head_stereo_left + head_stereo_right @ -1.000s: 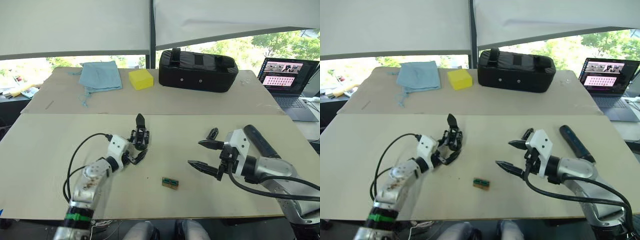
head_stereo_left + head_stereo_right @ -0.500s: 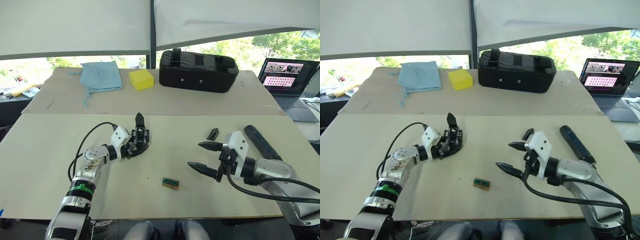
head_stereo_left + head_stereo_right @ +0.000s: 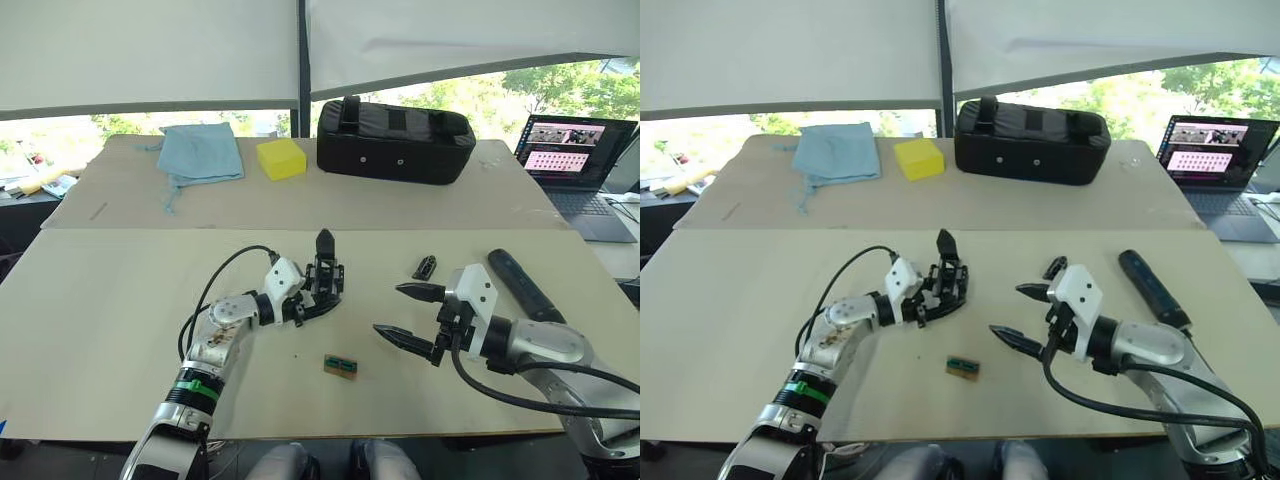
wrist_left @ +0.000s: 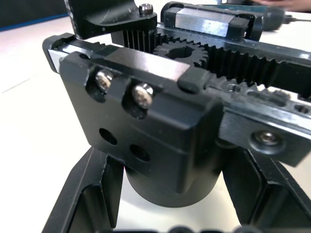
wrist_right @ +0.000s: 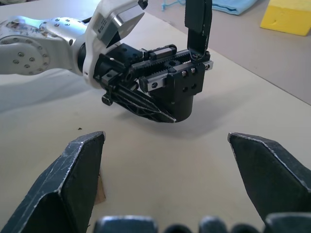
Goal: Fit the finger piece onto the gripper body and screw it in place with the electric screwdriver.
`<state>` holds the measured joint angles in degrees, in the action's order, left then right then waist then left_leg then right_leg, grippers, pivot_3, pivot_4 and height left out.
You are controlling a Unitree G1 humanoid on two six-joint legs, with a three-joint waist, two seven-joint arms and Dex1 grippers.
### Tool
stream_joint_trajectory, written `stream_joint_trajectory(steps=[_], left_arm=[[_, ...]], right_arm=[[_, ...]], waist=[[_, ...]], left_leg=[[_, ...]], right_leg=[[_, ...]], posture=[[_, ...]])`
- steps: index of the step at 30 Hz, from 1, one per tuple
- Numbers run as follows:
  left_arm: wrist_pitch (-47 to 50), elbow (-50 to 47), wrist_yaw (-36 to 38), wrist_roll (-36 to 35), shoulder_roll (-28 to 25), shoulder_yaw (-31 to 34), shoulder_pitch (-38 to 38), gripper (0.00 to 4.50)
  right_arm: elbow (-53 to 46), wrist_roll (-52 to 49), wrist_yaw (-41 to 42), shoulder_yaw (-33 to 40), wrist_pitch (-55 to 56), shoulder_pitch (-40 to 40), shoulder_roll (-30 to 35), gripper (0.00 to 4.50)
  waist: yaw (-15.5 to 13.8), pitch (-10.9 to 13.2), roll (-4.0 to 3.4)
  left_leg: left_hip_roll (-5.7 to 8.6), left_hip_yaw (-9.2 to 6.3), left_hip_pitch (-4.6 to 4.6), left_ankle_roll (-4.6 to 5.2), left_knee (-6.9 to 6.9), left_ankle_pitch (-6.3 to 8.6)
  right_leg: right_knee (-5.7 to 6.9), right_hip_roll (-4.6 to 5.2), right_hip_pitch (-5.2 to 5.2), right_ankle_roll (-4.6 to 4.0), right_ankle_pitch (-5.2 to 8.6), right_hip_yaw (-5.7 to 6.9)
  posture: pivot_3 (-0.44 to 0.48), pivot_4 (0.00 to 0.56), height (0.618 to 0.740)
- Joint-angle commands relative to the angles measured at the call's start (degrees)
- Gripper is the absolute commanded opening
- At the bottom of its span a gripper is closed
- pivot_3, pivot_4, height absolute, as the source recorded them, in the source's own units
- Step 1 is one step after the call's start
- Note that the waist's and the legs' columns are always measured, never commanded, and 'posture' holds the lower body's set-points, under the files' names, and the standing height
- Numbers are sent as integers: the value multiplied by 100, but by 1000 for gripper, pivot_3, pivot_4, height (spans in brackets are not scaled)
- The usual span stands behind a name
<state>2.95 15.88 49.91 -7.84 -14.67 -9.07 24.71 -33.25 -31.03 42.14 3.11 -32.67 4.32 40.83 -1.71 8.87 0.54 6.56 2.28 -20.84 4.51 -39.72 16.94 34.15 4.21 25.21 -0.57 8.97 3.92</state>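
Left gripper (image 3: 318, 300) clamped round gripper body (image 3: 325, 278), mid-bench. Body rigid, dense; hold low on base. Finger piece (image 3: 424, 267) loose toward right edge, light, slippery. Right gripper (image 3: 408, 312) spread wide, empty.

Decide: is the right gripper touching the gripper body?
Apart. In the right wrist view, bare table separates the open right gripper from the gripper body.

I see the gripper body (image 4: 160, 131) is matt black plastic with shiny metal screws. The table (image 3: 90, 300) looks smooth and pale. The blue cloth (image 3: 203, 152) looks soft.
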Motion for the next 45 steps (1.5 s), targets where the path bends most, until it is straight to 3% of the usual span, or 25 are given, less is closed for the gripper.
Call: stream_joint_trajectory(steps=[1,4,6,9,13,17,20,22,25,29,33,35,37,38,39,40,41,42,45], left_arm=[[35,-267,-378,171,87,-91,-126,2334],[93,-183,-593,335,138,-189,-202,2334],[50,-105,-580,353,142,-245,-311,3375],[104,-139,-332,297,-98,-234,-411,4434],[-1,-171,4,235,-590,-93,-497,4434],[1026,-1165,853,-516,-1479,147,-719,4434],[1638,-2090,1197,-1036,-2044,372,-865,4434],[2192,-2695,1652,-1574,-2677,682,-845,4434],[2932,-3244,2033,-2386,-3250,1075,-592,4434],[3677,-3634,2314,-3356,-3714,1499,-77,4434],[3967,-3836,2064,-3688,-3730,1589,274,4434],[4132,-3950,1811,-3880,-3632,1642,423,4434],[4207,-4116,1684,-4072,-3580,1712,480,4434],[4257,-4180,1594,-4145,-3553,1735,492,4434],[4288,-4225,1521,-4197,-3542,1743,490,4434],[4314,-4262,1465,-4237,-3541,1746,464,4434],[4329,-4289,1424,-4270,-3545,1746,444,4434],[4290,-4289,1398,-4240,-3547,1730,392,4434],[4169,-4258,1371,-4126,-3546,1673,300,4500]], right_arm=[[-188,-24,-62,124,47,29,-16,4500],[-139,57,-100,114,65,13,19,4500],[-82,188,-158,116,69,-24,68,4500],[-181,61,-126,281,-103,-81,173,4500],[-235,-360,128,573,-565,62,581,4500],[332,-811,-375,618,-2173,1263,954,4500],[1191,-1047,-981,588,-3818,2545,741,4500],[2637,-615,-1580,532,-4939,3868,272,4500],[4604,-2,-2213,657,-5802,5185,-304,4500],[6778,726,-2553,438,-5523,6207,-663,4500],[8079,1150,-2502,197,-4998,6703,-832,4500],[8511,1311,-2352,38,-4756,6876,-907,4500],[8860,1445,-2181,-61,-4457,7029,-1007,4500],[9041,1515,-2138,-66,-4255,7093,-1057,4500],[9204,1582,-2108,-57,-4087,7139,-1097,4500],[9354,1645,-2081,-47,-3932,7165,-1135,4500],[9467,1696,-2054,-40,-3823,7187,-1161,4500],[9557,1761,-1994,-64,-3715,7191,-1203,4500],[9759,1914,-1824,-111,-3501,7220,-1324,3638]], waist=[[7,0,0],[-5,0,0],[-38,0,-1],[-53,-1,-1],[-15,-2,-4],[111,-3,-6],[146,-2,-4],[123,0,0],[99,1,-1],[85,4,-7],[209,7,-9],[280,15,0],[309,36,19],[315,38,15],[359,37,6],[413,38,-13],[399,45,-32],[376,46,-33],[253,50,-38]], left_leg=[[0,0,0,0,0,0],[-2,0,-1,1,-3,0],[-2,0,-1,1,-4,0],[-3,0,-2,7,-4,4],[-9,0,-4,17,-4,9],[-29,0,-7,51,-5,28],[-46,1,-28,65,-14,34],[-45,2,-50,64,-17,33],[-40,2,-124,95,-36,11],[-28,-2,-123,92,-26,-4],[17,-3,-95,31,29,-39],[64,-3,-63,-80,106,-85],[58,10,-69,-493,5,-54],[24,21,-126,-808,-142,-33],[-95,0,-229,-818,-234,5],[-244,-13,-235,-650,-218,64],[-277,-2,-256,-341,-191,14],[-280,-7,-256,138,-173,-62],[-248,-24,-252,112,-152,-66]], right_leg=[[0,0,1,0,0,0],[1,0,-2,0,0,-1],[1,2,-3,2,0,-3],[1,4,-3,3,0,-4],[2,0,1,2,0,-5],[5,-17,7,0,0,-4],[10,-26,31,-16,0,4],[16,-25,58,-28,-4,4],[38,-23,125,-42,-10,6],[24,-20,112,-41,-9,16],[-2,1,87,-37,-10,54],[-16,44,59,-36,-11,101],[-26,209,0,-39,-10,169],[-31,245,-13,-57,2,170],[-10,248,-11,-93,24,161],[-2,224,5,-79,30,209],[-5,203,4,-68,27,237],[-1,107,40,-5,-9,163],[-7,55,65,52,-18,38]], posture=[[0,150,739],[0,150,739],[0,150,739],[0,150,739],[0,150,739],[0,150,739],[0,150,739],[0,150,739],[0,150,739],[0,150,739],[0,150,739],[0,150,739],[0,150,739],[0,150,739],[0,150,739],[0,150,739],[0,150,739],[0,150,739],[0,150,739]])
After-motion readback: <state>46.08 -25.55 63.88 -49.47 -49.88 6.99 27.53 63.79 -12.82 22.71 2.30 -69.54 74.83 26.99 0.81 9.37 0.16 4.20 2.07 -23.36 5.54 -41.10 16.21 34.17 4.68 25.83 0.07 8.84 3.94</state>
